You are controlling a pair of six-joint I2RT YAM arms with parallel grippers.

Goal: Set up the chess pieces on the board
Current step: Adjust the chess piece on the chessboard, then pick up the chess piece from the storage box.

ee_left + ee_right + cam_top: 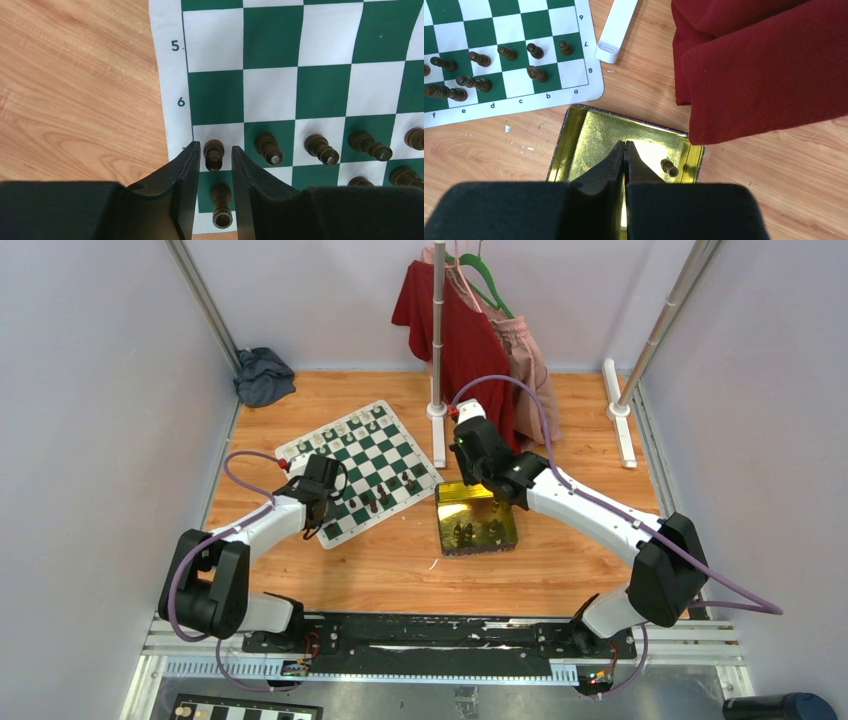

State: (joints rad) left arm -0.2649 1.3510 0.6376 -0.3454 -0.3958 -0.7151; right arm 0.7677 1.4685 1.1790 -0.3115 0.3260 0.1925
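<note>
Apparently mid-release, the left gripper [215,147] stands slightly spread astride a dark piece [221,207] on the square next to the board's [270,95] corner square; the right gripper [624,145], pressed together empty, must next open over the tin's [594,130] chessman [669,168].

A gold tin [455,506] sits on the wooden table [400,575] beside a red shirt [462,335].

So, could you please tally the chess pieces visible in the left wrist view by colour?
Dark brown pieces: 8 (two only partly in view)
Cream-white pieces: 0 in this view
Total: 8
</note>
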